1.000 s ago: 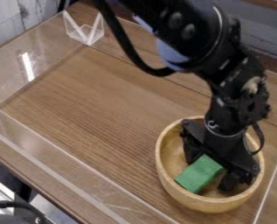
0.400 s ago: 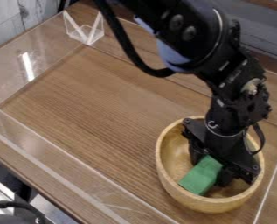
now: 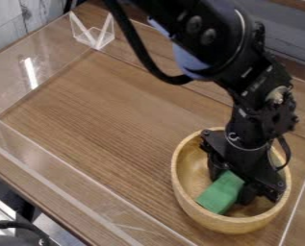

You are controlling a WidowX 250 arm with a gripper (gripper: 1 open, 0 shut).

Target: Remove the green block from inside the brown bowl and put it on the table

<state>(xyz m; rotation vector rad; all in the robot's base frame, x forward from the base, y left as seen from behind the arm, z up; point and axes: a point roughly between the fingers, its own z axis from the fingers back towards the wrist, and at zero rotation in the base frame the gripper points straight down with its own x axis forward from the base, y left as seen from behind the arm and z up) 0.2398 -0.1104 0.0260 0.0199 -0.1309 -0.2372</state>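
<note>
The green block (image 3: 219,194) lies inside the brown bowl (image 3: 185,184), which stands at the front right of the table (image 3: 103,125). My gripper (image 3: 240,182) points straight down into the bowl, and its black fingers (image 3: 260,190) are closed against the far end of the block. The near end of the block shows in front of the fingers and looks slightly tipped up. The fingertips themselves are partly hidden by the block and the bowl's wall.
Low clear acrylic walls (image 3: 39,58) run along the table's left and front edges. A small clear acrylic stand (image 3: 93,34) sits at the back left. My black arm (image 3: 206,43) reaches in from the top, over the right side.
The fingers have closed in on the green block, which has shifted slightly and tipped. The arm itself has stayed where it was.
</note>
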